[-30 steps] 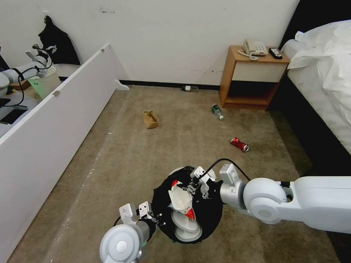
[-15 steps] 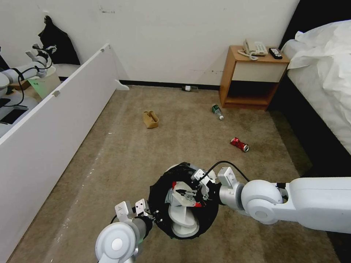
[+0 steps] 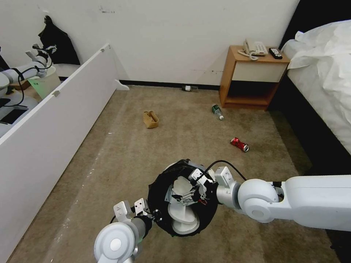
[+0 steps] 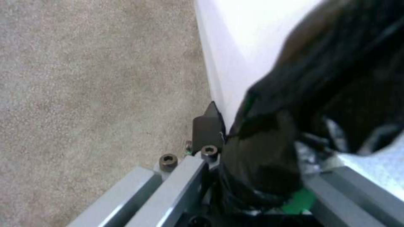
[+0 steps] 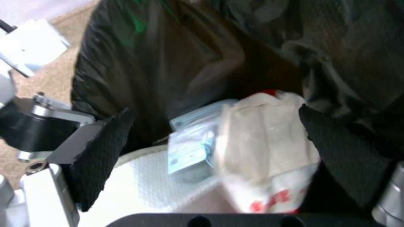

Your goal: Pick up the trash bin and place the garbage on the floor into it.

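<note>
Left gripper (image 3: 155,215) jaws clamped on trash bin (image 3: 157,190) rim, bin held above carpet (image 3: 182,138). Right gripper (image 3: 186,195) inside bin, jaws wide apart over slippers (image 3: 184,219) and packet (image 5: 269,148). Can (image 3: 239,144), bottle (image 3: 217,111), paper bag (image 3: 150,119) lie beyond bin.

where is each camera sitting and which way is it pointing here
Head view: on the head, looking forward and down at the floor; both arms show, left gripper on the trash bin rim.
Left wrist view: close on its fingers pinching the rim.
Right wrist view: right gripper open over a white packet inside.
All share the bin.
</note>
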